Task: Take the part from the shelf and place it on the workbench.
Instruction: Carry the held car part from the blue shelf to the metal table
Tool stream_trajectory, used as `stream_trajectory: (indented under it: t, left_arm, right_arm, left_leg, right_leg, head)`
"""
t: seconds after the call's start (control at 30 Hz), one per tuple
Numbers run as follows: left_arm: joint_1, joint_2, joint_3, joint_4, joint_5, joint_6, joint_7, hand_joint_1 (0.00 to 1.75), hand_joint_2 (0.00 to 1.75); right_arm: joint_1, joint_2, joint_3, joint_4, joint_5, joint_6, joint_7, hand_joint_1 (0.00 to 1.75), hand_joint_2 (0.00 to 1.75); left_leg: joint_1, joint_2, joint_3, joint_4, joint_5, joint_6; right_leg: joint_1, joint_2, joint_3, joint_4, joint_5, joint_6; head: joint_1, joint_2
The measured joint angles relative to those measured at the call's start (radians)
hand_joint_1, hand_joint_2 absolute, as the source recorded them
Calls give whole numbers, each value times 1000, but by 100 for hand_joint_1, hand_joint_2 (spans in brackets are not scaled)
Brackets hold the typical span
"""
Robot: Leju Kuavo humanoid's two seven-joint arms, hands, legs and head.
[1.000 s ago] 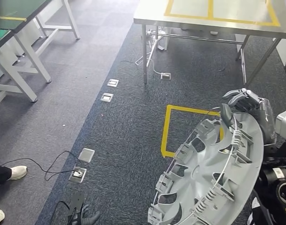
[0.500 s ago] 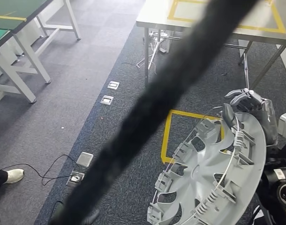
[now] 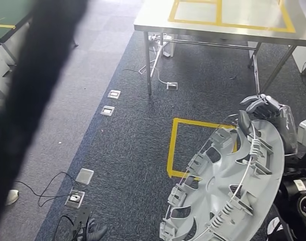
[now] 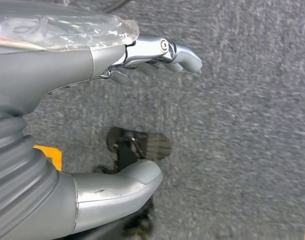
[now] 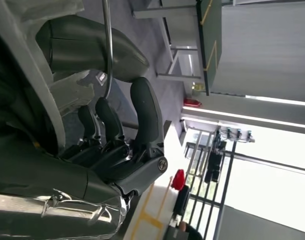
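Our right hand (image 3: 266, 113) grips the rim of the part (image 3: 227, 186), a big grey wheel cover, and holds it up over the dark carpet (image 3: 136, 150). Our left hand (image 4: 117, 110) hangs over the carpet with its fingers apart and nothing in it. The workbench (image 3: 223, 25) stands ahead of us, behind a yellow square (image 3: 172, 145) on the carpet.
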Motion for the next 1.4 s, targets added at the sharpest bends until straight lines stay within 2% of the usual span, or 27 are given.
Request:
stream_trajectory:
  t: [0.07,0.17,0.2,0.27,0.3,0.33,0.37,0.43,0.47,0.5,0.53,0.63,0.7,0.8,0.83,0.87,0.9,0.97,1.0,1.03,1.13,1.2,1.23,1.3,1.33,1.37,1.4]
  left_arm:
    - [-2,1,0,0,-1,0,0,0,175]
    - [-1,-2,0,0,-2,0,0,0,175]
    - [-1,-3,0,0,-2,0,0,0,175]
    - [-1,-2,0,0,-1,0,0,0,175]
    - [-1,-2,0,0,-1,0,0,0,175]
    - [0,-3,0,0,-1,0,0,0,175]
    - [1,-3,0,0,-1,0,0,0,175]
    - [2,-5,0,0,-1,0,0,0,175]
    - [1,-6,0,0,-1,0,0,0,175]
    - [0,-6,0,0,-1,0,0,0,175]
    - [-1,-6,0,0,-1,0,0,0,175]
    - [-5,-5,0,0,-1,0,0,0,175]
    - [-6,-5,0,0,0,0,0,0,175]
    - [-5,-5,0,0,0,0,0,0,175]
    - [-4,-5,0,0,0,0,0,0,175]
    - [-2,-5,0,0,0,0,0,0,175]
    - [-1,-4,0,0,1,0,0,0,175]
    - [-1,-2,0,0,1,0,0,0,175]
    - [-1,0,0,0,1,0,0,0,175]
    - [-2,0,0,0,1,0,0,0,175]
    - [-4,0,0,0,1,0,0,0,175]
    - [-3,-1,0,-1,1,0,0,0,175]
    - [-3,-1,0,-1,1,0,0,0,175]
    - [-3,0,0,0,1,0,0,0,175]
    - [-3,0,0,0,1,0,0,0,175]
    - [-2,0,0,-1,1,0,0,0,175]
    - [-1,-1,0,-1,1,0,0,0,175]
  right_arm:
    - [-1,0,0,0,0,0,0,175,175]
    - [-1,0,-3,-3,0,0,0,175,175]
    - [-2,0,-4,-4,0,0,-1,175,175]
    - [-2,0,-4,-3,0,0,-1,175,175]
    - [0,0,-4,-3,0,0,0,175,175]
    - [2,0,-4,-3,0,0,0,175,175]
    - [3,0,-4,-2,0,0,0,175,175]
    - [2,0,-4,-2,3,0,-4,175,175]
    - [1,0,-3,-2,5,0,-8,175,175]
    - [-1,0,-3,-2,8,1,-13,175,175]
    - [-2,0,-2,-1,10,1,-16,175,175]
    - [-5,0,2,-2,16,3,-22,175,175]
    - [-8,1,4,-2,19,3,-23,175,175]
    - [-11,2,6,-3,20,3,-25,175,175]
    - [-10,3,7,-2,20,3,-25,175,175]
    - [-10,3,8,-2,20,3,-25,175,175]
    - [-10,3,9,-2,20,3,-25,175,175]
    - [-11,3,10,-2,20,3,-25,175,175]
    - [-12,3,11,-2,20,3,-25,175,175]
    - [-13,3,11,-2,20,3,-25,175,175]
    - [-15,3,12,-2,20,3,-25,175,175]
    - [-18,3,12,-3,20,3,-25,175,175]
    - [-18,3,12,-3,20,2,-26,175,175]
    - [-15,3,12,-3,20,1,-25,175,175]
    - [-12,3,13,-3,20,0,-24,175,175]
    - [-10,3,12,-3,20,-1,-23,175,175]
    - [-9,3,12,-3,21,-2,-21,175,175]
  left_leg:
    - [-5,0,13,-27,-8,5]
    - [4,-1,34,-44,-14,14]
    - [8,-1,44,-50,-16,18]
    - [9,0,56,-52,-26,25]
    - [9,-1,62,-51,-31,25]
    - [9,-1,69,-51,-38,24]
    - [10,-3,78,-50,-45,23]
    - [12,-6,100,-47,-63,15]
    - [11,-7,107,-45,-71,10]
    - [10,-8,108,-42,-77,5]
    - [9,-8,106,-39,-79,1]
    - [8,-6,103,-34,-85,-12]
    - [10,-6,80,22,-111,-22]
    - [13,-6,-50,231,-176,-32]
    - [13,-6,-86,276,-178,-32]
    - [13,-6,-101,277,-155,-31]
    - [13,-6,-94,236,-113,-27]
    - [10,-6,-41,86,-18,-17]
    - [8,-7,-15,24,6,-13]
    - [5,-7,0,-11,12,-9]
    - [4,-8,12,-32,-4,-1]
    - [10,-8,29,-43,-10,9]
    - [12,-8,37,-47,-14,14]
    - [12,-8,50,-48,-26,20]
    - [12,-8,58,-48,-32,20]
    - [12,-9,67,-47,-40,20]
    - [13,-10,78,-47,-48,18]
  right_leg:
    - [0,1,3,-3,-7,9]
    - [1,-2,-1,18,-29,25]
    - [1,-3,-21,64,-51,30]
    - [-4,-4,-99,208,-104,37]
    - [-7,-5,-139,273,-119,41]
    - [-9,-5,-165,304,-114,44]
    - [-11,-6,-171,293,-86,46]
    - [-16,-8,-132,164,11,48]
    - [-15,-10,-107,98,46,48]
    - [-14,-12,-84,47,63,44]
    - [-11,-13,-73,24,62,40]
    - [-9,-12,-59,11,47,21]
    - [-13,-13,-46,3,41,8]
    - [-12,-13,-32,0,30,-5]
    - [-12,-12,-26,0,25,-6]
    - [-11,-10,-19,0,19,-6]
    - [-11,-8,-10,0,12,-6]
    - [-9,-5,9,-1,-3,-1]
    - [-8,-3,14,-1,-10,3]
    - [-7,-2,17,-2,-15,8]
    - [-7,-2,22,-9,-27,24]
    - [-8,-4,8,30,-50,34]
    - [-9,-5,-19,85,-73,37]
    - [-10,-7,-104,236,-122,42]
    - [-11,-7,-143,291,-129,45]
    - [-12,-7,-165,309,-114,46]
    - [-13,-7,-166,284,-77,47]
  head:
    - [1,0]
    - [1,0]
    - [2,0]
    - [5,0]
    - [5,0]
    - [5,0]
    - [6,0]
    - [6,0]
    - [8,0]
    - [9,0]
    - [9,0]
    - [6,0]
    - [3,0]
    - [-2,0]
    - [-2,0]
    - [-2,0]
    - [-3,0]
    - [-2,0]
    - [-3,0]
    - [-2,0]
    - [-2,0]
    - [-1,0]
    - [1,0]
    - [2,0]
    - [3,0]
    - [3,0]
    - [3,0]
